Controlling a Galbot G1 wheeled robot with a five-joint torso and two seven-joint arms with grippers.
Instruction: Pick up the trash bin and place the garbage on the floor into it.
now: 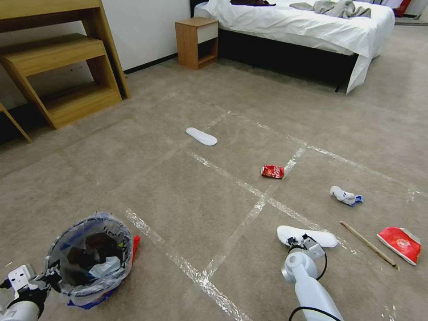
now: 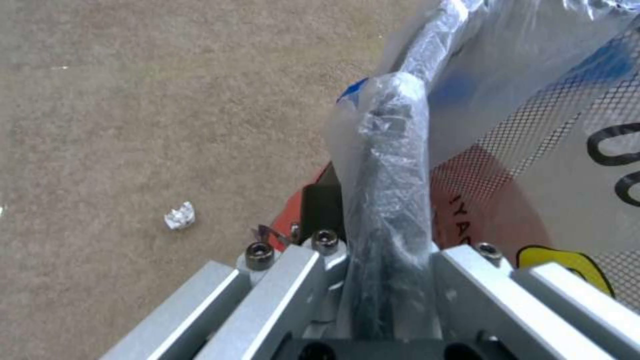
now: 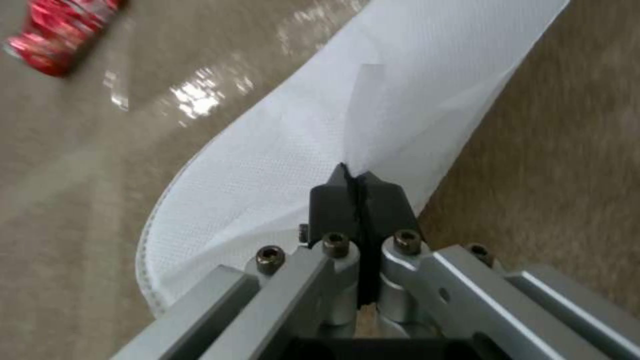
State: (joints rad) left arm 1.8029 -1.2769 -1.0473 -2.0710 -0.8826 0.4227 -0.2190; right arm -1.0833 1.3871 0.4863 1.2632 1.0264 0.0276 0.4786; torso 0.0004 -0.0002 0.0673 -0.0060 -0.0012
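Here the left gripper clamps the trash bin; right gripper pinches a white insole.

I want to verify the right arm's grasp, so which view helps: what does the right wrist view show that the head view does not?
Right wrist view alone: the right gripper pinched shut on a fold of the white insole.

Head view alone: the left gripper holding the trash bin, a second insole, a wooden stick and a red wrapper.

Both: the gripped insole, the crushed red can and the taped carpet.
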